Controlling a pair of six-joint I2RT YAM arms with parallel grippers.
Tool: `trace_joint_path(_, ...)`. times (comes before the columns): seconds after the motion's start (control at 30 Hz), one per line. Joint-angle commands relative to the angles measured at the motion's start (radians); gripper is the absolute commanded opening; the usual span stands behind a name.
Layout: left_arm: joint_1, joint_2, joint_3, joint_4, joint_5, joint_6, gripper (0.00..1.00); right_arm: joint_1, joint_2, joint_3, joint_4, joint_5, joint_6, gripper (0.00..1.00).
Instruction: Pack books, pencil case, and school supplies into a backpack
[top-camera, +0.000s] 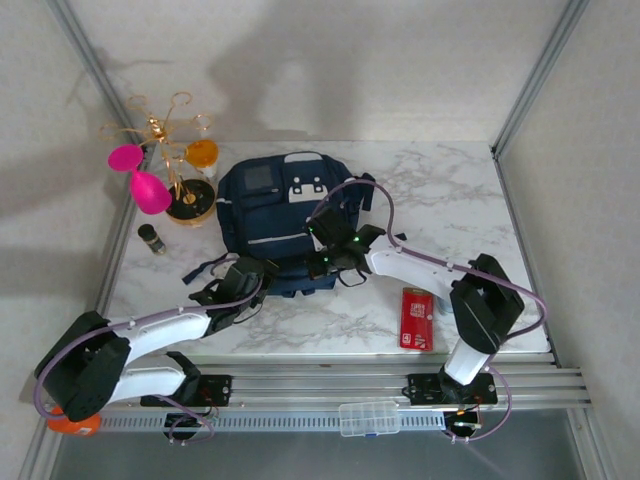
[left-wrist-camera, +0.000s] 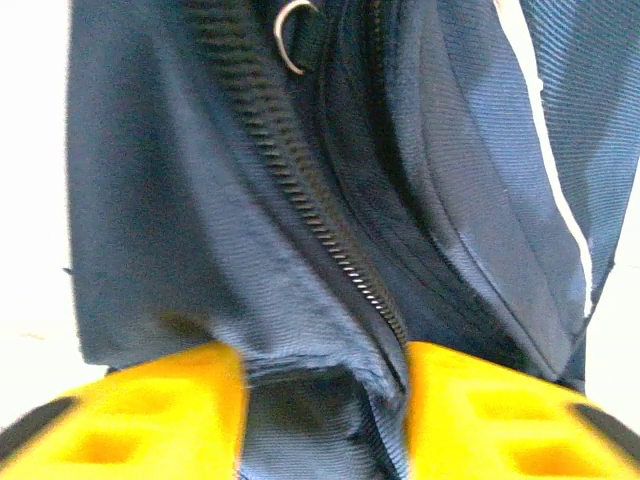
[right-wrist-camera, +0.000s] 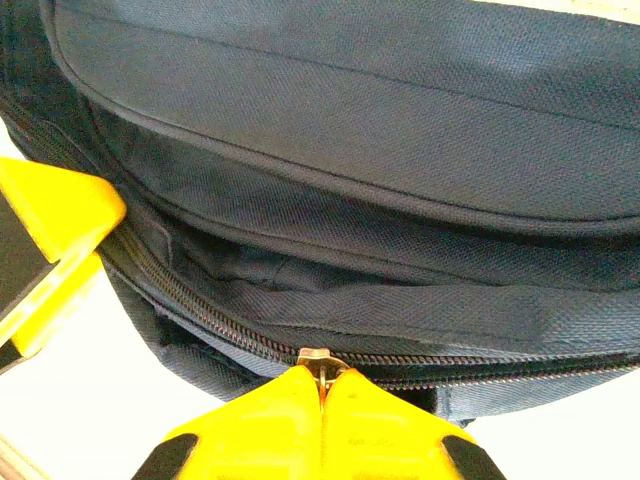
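My dark navy woven-fabric backpack (top-camera: 265, 215) lies near the far edge of the marbled table (top-camera: 450, 200). My outstretched right tool (right-wrist-camera: 322, 398) clenches its small metal zipper pull (right-wrist-camera: 318, 358). My left tool (left-wrist-camera: 325, 400) straddles bunched fabric; whether it grips, I cannot tell.

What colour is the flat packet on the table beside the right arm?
The flat packet is red; the top external view shows it best.

The marble table (top-camera: 450, 200) bears backpack (top-camera: 275, 205), red packet (top-camera: 417, 318), stand (top-camera: 190, 205), bottle (top-camera: 152, 239).
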Motion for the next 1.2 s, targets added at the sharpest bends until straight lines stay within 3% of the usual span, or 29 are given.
trace_joint_path(0.0,0.067,-0.001,0.035,-0.025,-0.109,0.058,0.24,0.001,0.002,0.022,-0.139,0.108,-0.025,0.00)
trace_joint_path(0.07,0.125,-0.011,0.033,-0.058,-0.095,0.111,0.07,0.001,-0.018,-0.013,-0.159,0.153,-0.026,0.00)
trace_joint_path(0.13,0.197,-0.024,0.025,-0.067,-0.053,0.178,0.01,-0.004,-0.028,-0.045,-0.168,0.206,-0.025,0.00)
trace_joint_path(0.23,0.283,-0.061,0.029,-0.129,-0.054,0.270,0.00,-0.025,-0.038,-0.078,-0.175,0.251,-0.007,0.00)
trace_joint_path(0.37,0.326,-0.105,0.056,-0.181,-0.022,0.355,0.00,0.014,-0.040,-0.072,-0.085,0.134,-0.019,0.00)
trace_joint_path(0.47,0.318,-0.152,0.068,-0.206,0.070,0.346,0.30,0.065,-0.035,-0.060,-0.030,0.087,-0.020,0.00)
trace_joint_path(0.53,0.252,-0.204,0.037,-0.162,0.103,0.277,0.41,0.080,-0.038,-0.075,0.024,0.043,-0.015,0.00)
trace_joint_path(0.67,0.058,-0.233,0.047,-0.161,0.038,0.095,0.62,0.081,-0.045,-0.089,0.046,0.064,-0.009,0.00)
trace_joint_path(0.8,-0.091,-0.163,0.040,-0.016,-0.009,-0.072,0.67,0.081,-0.058,-0.117,0.072,0.081,-0.019,0.00)
trace_joint_path(0.9,-0.130,-0.044,0.082,0.044,-0.005,-0.137,0.71,0.082,-0.051,-0.124,0.075,0.102,-0.025,0.00)
trace_joint_path(1.03,-0.160,0.112,0.161,0.062,-0.014,-0.214,0.68,0.081,-0.050,-0.134,0.103,0.080,-0.033,0.00)
trace_joint_path(1.17,-0.193,0.212,0.136,0.065,-0.085,-0.407,0.38,0.082,-0.039,-0.141,0.113,0.098,-0.037,0.00)
